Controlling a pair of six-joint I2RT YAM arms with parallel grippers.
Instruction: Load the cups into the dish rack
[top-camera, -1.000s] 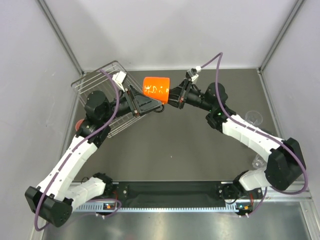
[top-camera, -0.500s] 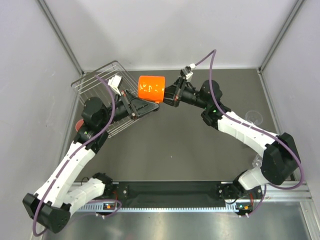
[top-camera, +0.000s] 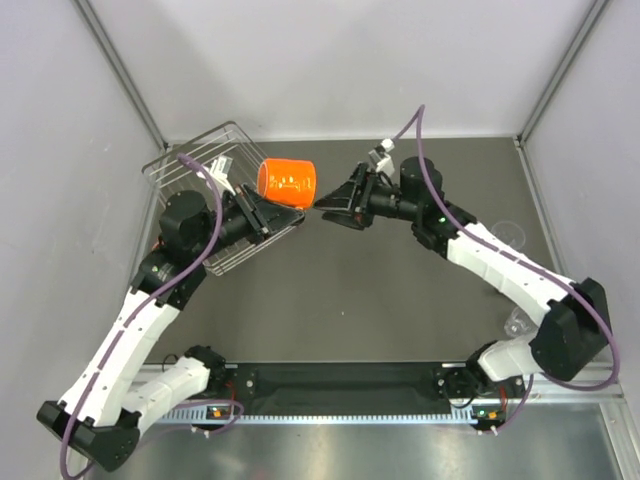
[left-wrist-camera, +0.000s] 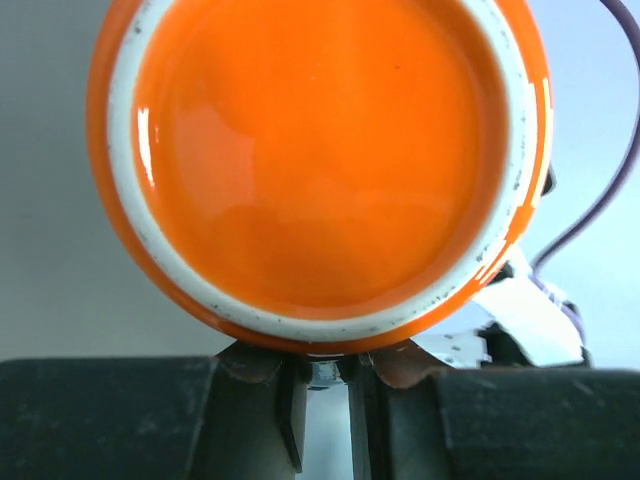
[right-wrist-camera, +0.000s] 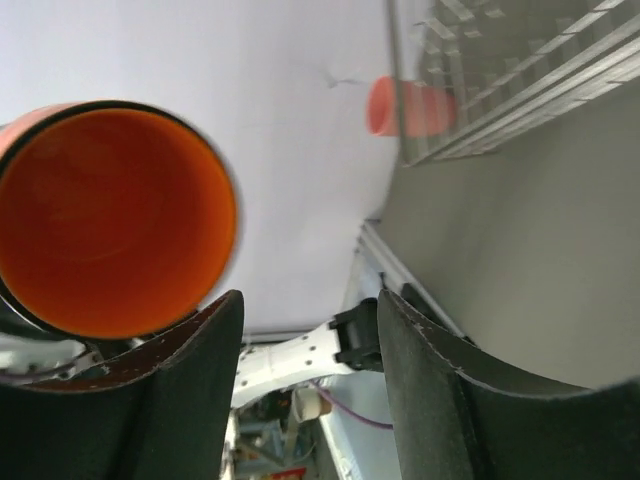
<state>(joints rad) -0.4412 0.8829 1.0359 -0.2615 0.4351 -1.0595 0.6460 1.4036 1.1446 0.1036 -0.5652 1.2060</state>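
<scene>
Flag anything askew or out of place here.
The orange mug is held sideways in mid-air beside the dish rack, pinched by the left gripper, mouth facing the open right gripper. Nothing spilled or broken shows.

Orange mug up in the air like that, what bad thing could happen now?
1. The left tool pinches the orange mug just by its handle, so it might slip and drop onto the table.
2. The mug hangs right beside the wire wall of the dish rack and could knock it on the way in.
3. The right tool is open close by, so the mug could bump it.
</scene>
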